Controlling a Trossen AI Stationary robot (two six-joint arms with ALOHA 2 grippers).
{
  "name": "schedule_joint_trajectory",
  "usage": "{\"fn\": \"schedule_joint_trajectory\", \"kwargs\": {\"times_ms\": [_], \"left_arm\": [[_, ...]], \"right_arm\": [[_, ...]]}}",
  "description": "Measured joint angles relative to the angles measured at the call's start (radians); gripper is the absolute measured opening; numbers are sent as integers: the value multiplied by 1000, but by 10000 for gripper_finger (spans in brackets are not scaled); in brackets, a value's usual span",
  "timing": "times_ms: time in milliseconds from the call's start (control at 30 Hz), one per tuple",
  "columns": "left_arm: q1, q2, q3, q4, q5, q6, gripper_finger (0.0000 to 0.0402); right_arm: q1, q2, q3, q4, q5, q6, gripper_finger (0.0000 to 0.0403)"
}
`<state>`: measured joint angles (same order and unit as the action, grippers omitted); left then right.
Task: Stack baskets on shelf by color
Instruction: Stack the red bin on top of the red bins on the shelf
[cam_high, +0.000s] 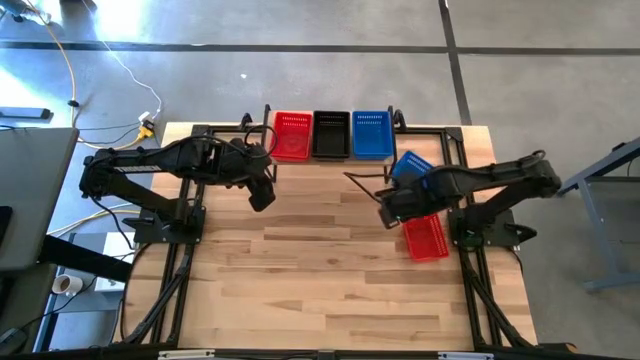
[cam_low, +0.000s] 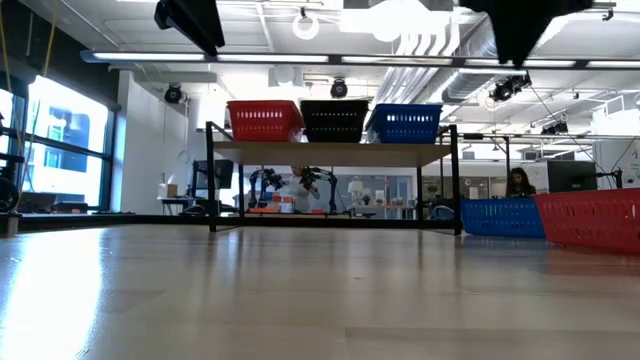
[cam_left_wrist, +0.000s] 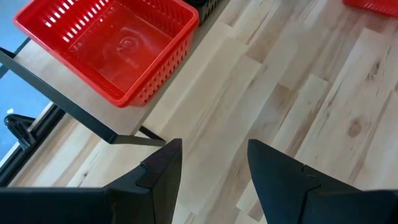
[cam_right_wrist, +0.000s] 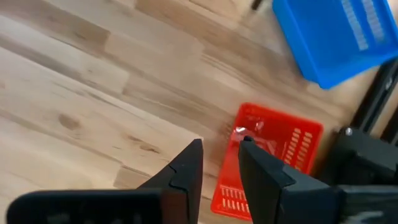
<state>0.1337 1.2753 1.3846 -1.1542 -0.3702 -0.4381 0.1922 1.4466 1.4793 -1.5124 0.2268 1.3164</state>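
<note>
The shelf (cam_high: 330, 152) stands at the table's far edge and carries a red basket (cam_high: 292, 135), a black basket (cam_high: 331, 134) and a blue basket (cam_high: 372, 134) side by side, each resting on its base. A loose blue basket (cam_high: 410, 165) and a loose red basket (cam_high: 425, 237) lie on the table at the right. My left gripper (cam_left_wrist: 214, 180) hangs open and empty above the table, just in front of the shelf's red basket (cam_left_wrist: 112, 43). My right gripper (cam_right_wrist: 221, 168) hovers open and empty above the table beside the loose red basket (cam_right_wrist: 267, 155).
Black frame rails (cam_high: 470, 290) run along the table's left and right edges, close to the loose baskets. The broad wooden tabletop (cam_high: 320, 290) stretches from the grippers toward the near edge.
</note>
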Motion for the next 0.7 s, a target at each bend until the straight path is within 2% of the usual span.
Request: {"fn": "schedule_joint_trajectory", "kwargs": {"times_ms": [367,700], "left_arm": [[0,0,0,0,0,-31,172],[0,0,0,0,3,-110,172]], "right_arm": [[86,-168,-263,31,-66,236,90],[146,-207,-420,75,-155,372,90]]}}
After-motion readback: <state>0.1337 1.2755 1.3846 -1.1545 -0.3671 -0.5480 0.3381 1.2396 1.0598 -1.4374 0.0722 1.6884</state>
